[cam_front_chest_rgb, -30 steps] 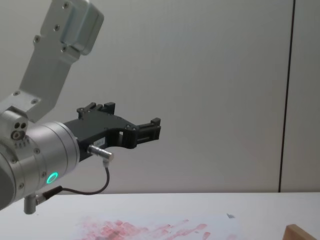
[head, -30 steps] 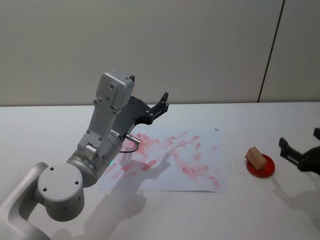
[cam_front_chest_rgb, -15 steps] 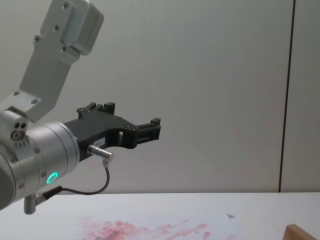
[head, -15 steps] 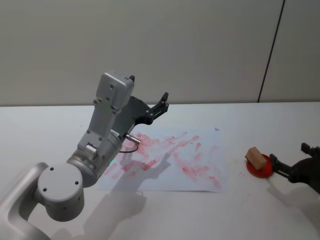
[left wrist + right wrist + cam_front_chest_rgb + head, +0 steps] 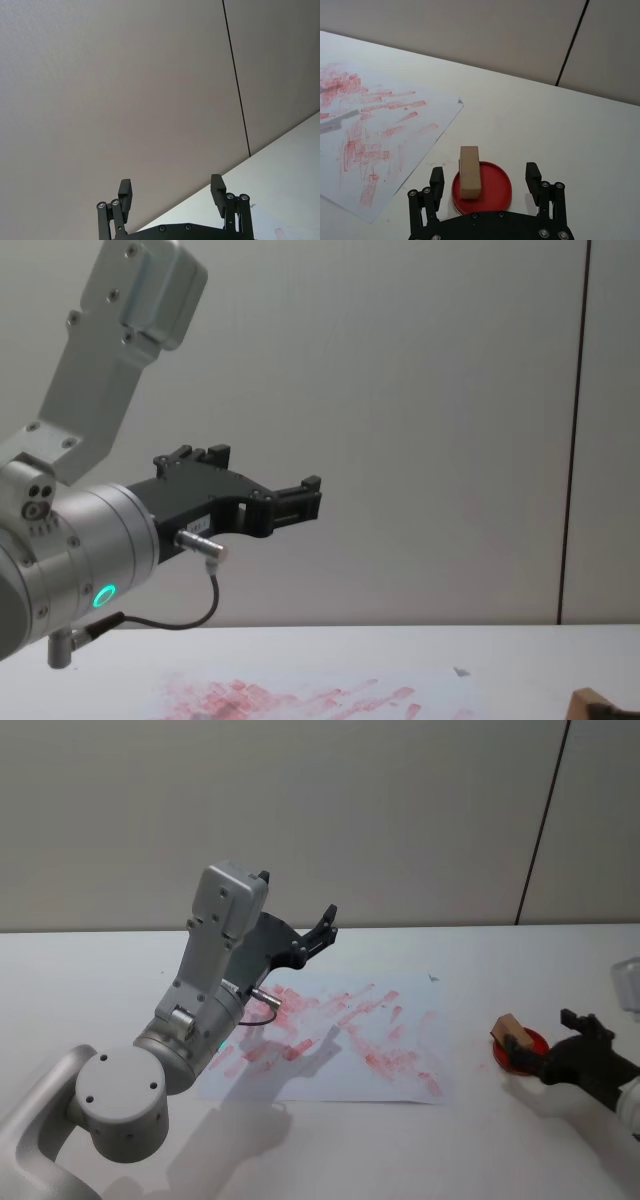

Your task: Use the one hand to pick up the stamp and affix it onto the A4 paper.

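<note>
Stamp [image 5: 469,171] resting on red dish [image 5: 496,189], right gripper [image 5: 485,171] fingers apart flanking it, left gripper [image 5: 171,181] raised, spread

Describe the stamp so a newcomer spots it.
The left gripper hangs raised over the red-smeared A4 paper; right of the paper sits a round red pad, the open right gripper at it. The stamp is the small light-brown wooden block on that pad.
</note>
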